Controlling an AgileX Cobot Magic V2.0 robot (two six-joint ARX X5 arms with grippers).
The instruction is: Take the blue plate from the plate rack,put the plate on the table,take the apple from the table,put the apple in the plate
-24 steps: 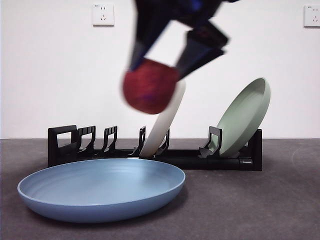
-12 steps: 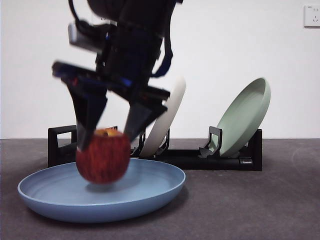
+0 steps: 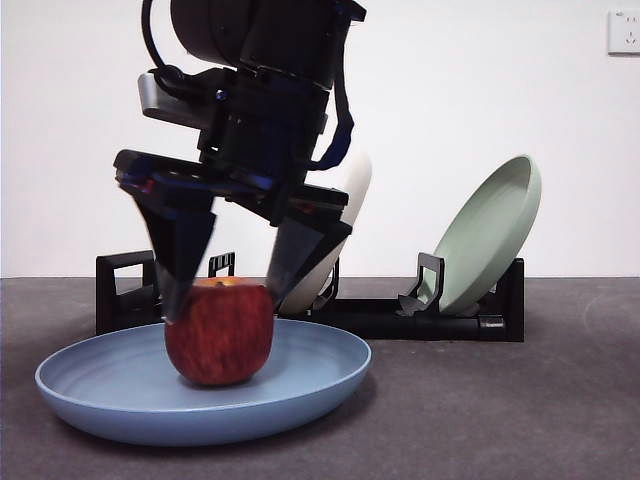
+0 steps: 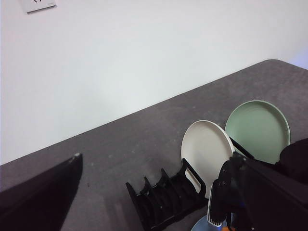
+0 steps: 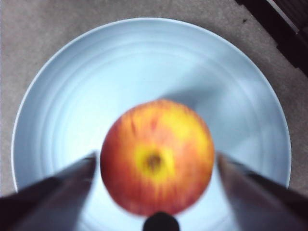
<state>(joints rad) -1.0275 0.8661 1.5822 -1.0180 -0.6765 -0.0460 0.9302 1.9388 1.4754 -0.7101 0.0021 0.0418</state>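
Inside the blue plate, I see my right gripper with its jaws spread just off either side of the apple, which sits upright near the plate's middle. My worry is the lift-out: a jaw brushing the fruit could roll it toward the rim. The left gripper waits high, jaws apart, well short of the plate rack.

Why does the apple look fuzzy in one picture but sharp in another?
In the right wrist view the apple sits very near the lens, so it and the right gripper's fingers look soft, while the blue plate is only slightly soft. In the front view the apple is crisp, though the finger tips smear slightly. The left wrist view is sharp and evenly lit.
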